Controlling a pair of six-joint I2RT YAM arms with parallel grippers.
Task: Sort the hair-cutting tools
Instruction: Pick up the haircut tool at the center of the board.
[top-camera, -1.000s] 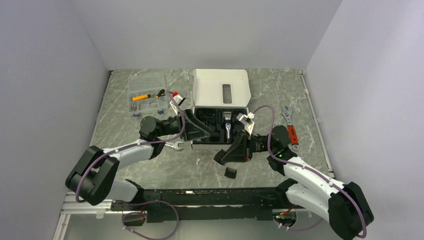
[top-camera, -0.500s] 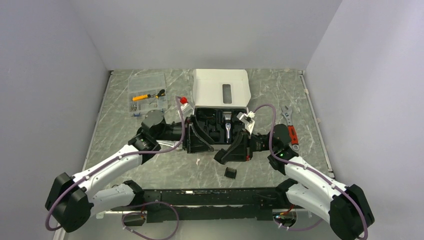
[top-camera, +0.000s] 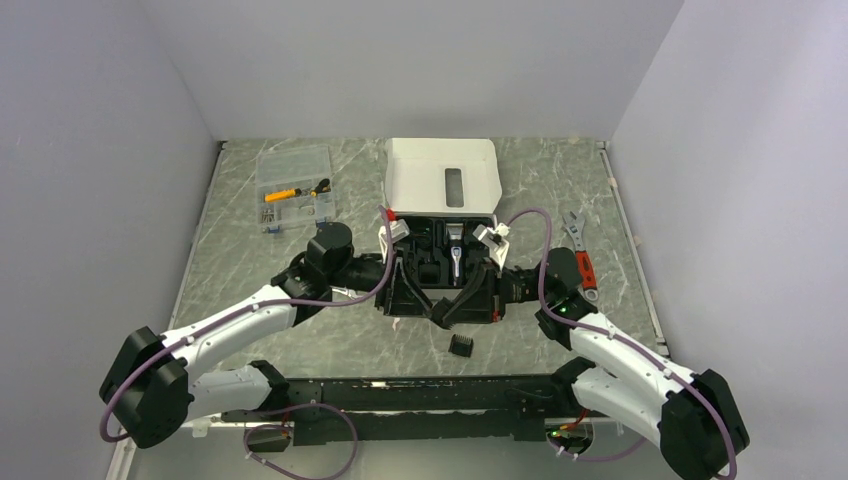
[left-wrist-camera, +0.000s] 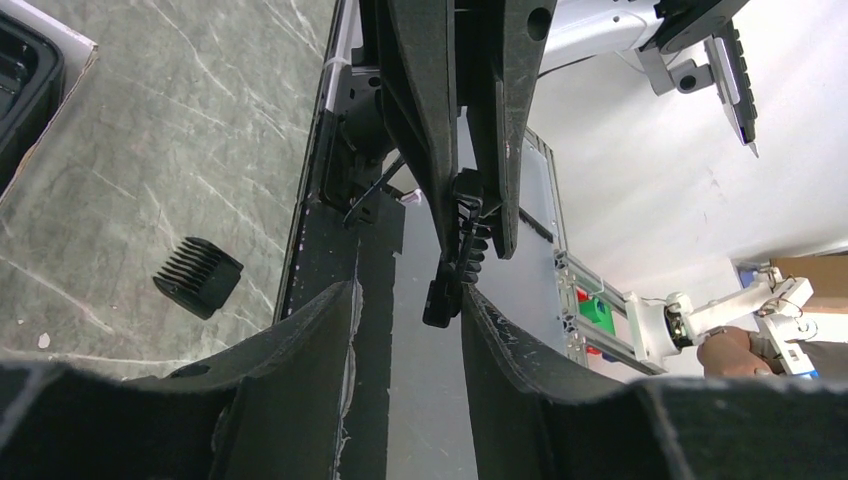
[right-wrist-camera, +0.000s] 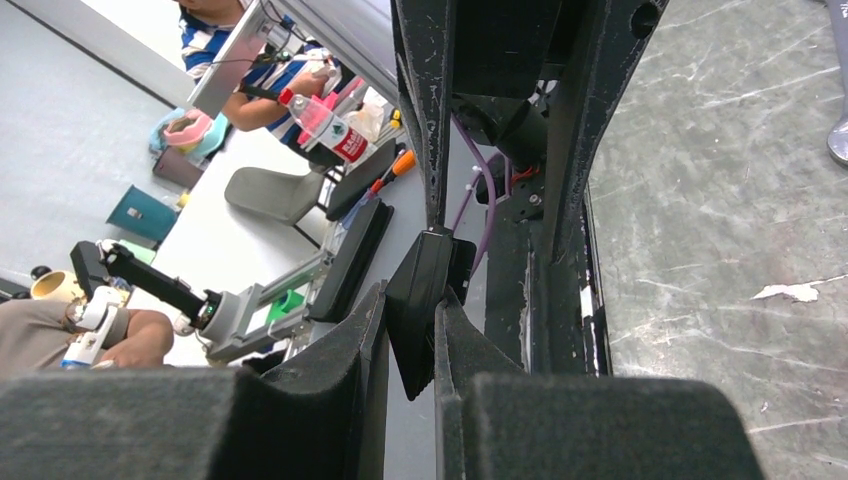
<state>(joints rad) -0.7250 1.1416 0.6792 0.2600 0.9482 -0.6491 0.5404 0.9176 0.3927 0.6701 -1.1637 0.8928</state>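
Note:
My right gripper (top-camera: 442, 315) hovers in front of the box, shut on a small black comb attachment (right-wrist-camera: 425, 300). My left gripper (top-camera: 425, 303) faces it tip to tip. Its jaws stand open around the comb's free toothed end (left-wrist-camera: 458, 250), which lies against one finger with a gap to the other. In the wrist views the left gripper (left-wrist-camera: 408, 300) and right gripper (right-wrist-camera: 412, 295) each look at the other's fingers. A second comb attachment (top-camera: 460, 345) lies loose on the table near the front edge, also in the left wrist view (left-wrist-camera: 197, 277). The black-and-silver clipper (top-camera: 454, 245) rests in the box's black tray.
The white box (top-camera: 443, 175) stands open at mid-table, lid tipped back. A clear organiser case (top-camera: 294, 187) sits at the back left. A red-handled wrench (top-camera: 583, 265) lies at the right. A white scrap (top-camera: 397, 322) lies before the box.
My left arm has swung right from beside the box's left edge to meet the right gripper, and its jaws have narrowed. The right arm and its comb have stayed put.

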